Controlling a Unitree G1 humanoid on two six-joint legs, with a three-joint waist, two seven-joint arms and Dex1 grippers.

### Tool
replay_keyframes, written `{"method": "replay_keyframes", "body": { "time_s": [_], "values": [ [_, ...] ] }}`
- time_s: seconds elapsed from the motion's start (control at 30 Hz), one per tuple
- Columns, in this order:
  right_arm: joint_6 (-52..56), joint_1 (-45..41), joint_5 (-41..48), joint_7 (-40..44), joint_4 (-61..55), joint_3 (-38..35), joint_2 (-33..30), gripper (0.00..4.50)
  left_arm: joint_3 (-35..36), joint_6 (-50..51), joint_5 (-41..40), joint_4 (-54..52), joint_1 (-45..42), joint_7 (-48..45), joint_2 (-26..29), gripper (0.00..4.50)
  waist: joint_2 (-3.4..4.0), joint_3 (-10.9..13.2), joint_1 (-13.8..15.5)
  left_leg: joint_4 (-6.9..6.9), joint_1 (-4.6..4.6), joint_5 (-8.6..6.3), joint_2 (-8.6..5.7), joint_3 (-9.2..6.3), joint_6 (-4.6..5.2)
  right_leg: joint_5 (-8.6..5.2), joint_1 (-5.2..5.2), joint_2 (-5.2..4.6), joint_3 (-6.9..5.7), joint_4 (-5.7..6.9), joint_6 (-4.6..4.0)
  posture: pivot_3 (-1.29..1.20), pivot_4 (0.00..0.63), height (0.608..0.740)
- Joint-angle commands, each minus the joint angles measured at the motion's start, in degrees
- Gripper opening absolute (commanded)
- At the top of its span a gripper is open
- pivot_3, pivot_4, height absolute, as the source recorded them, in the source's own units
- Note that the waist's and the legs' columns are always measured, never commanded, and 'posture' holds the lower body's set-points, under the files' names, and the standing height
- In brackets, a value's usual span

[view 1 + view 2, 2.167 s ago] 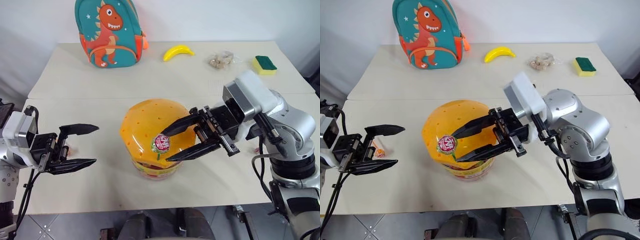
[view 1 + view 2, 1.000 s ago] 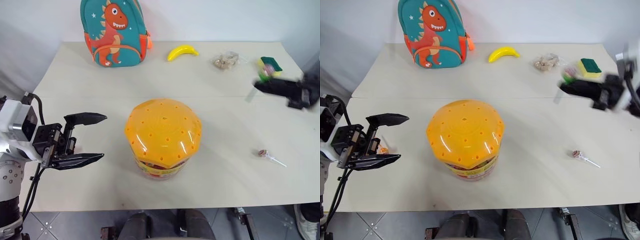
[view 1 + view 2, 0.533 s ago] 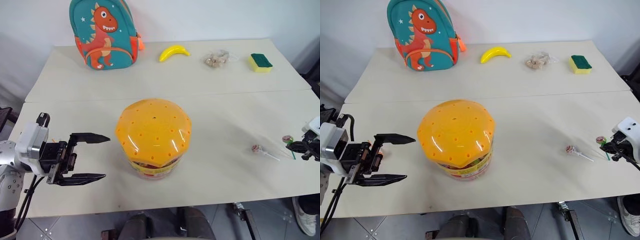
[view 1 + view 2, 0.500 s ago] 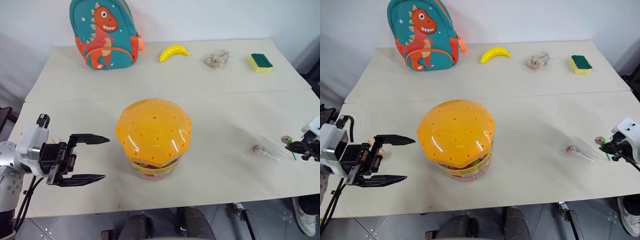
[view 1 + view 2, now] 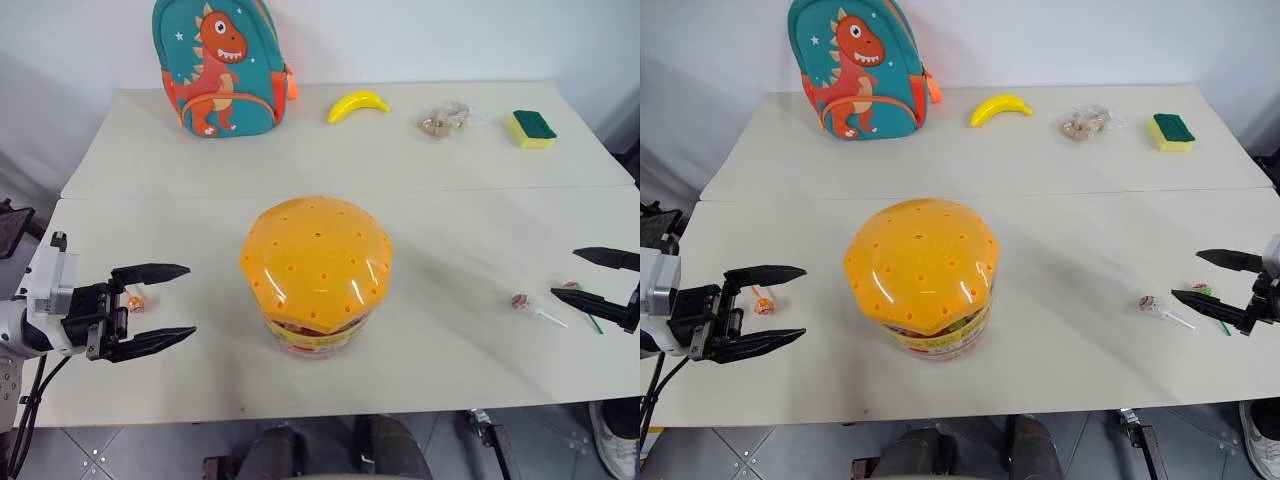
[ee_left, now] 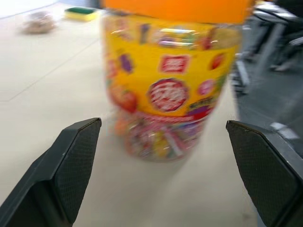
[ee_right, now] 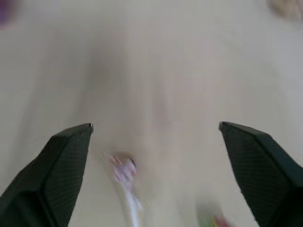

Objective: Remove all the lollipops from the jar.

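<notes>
Now the jar point(image 5: 317, 275) stands mid-table, orange dome lid on, with both grippers spread wide and empty. It lies to the right of the left gripper point(image 5: 155, 309), which points at it and looks the nearer arm; the right gripper point(image 5: 596, 279) sits at the right table edge (beside two lollipops point(image 5: 522, 301) already out). A third lollipop point(image 5: 762, 305) lies by the left gripper. The jar's label writing is unreadable.
</notes>
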Motion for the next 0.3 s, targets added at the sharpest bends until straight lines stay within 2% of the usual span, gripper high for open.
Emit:
{"method": "replay_keyframes", "body": {
  "time_s": [0.03,0.17,0.3],
  "values": [
    [2.1,1.9,5.9,0.5,-13.5,-1.5,2.9,4.48,2.1,-1.5,1.7,0.5,0.2,2.8,0.0,4.5,0.0,0.0,0.0,0.0,0.0,0.0,0.0,-0.01,0.0,0.0,0.0,-0.01,0.0,0.0,0.0,0.0,0.15,0.74],
    [0.2,1.8,8.0,-1.0,-26.6,2.4,9.0,4.48,1.1,-5.3,4.7,2.1,-1.8,5.2,-0.9,4.5,0.0,0.0,0.2,0.0,0.0,-0.02,0.0,-0.1,-0.04,0.0,0.0,-0.01,-0.05,0.01,0.0,0.0,0.15,0.74],
    [-5.2,1.1,5.1,-1.5,-31.5,6.4,13.7,4.48,-0.1,-7.4,6.3,3.0,-3.3,6.4,-1.6,4.5,-0.01,0.0,0.4,0.0,-0.03,-0.03,-0.06,-0.13,-0.03,0.01,0.0,-0.04,-0.07,-0.01,0.0,0.0,0.15,0.74]
  ]
}}
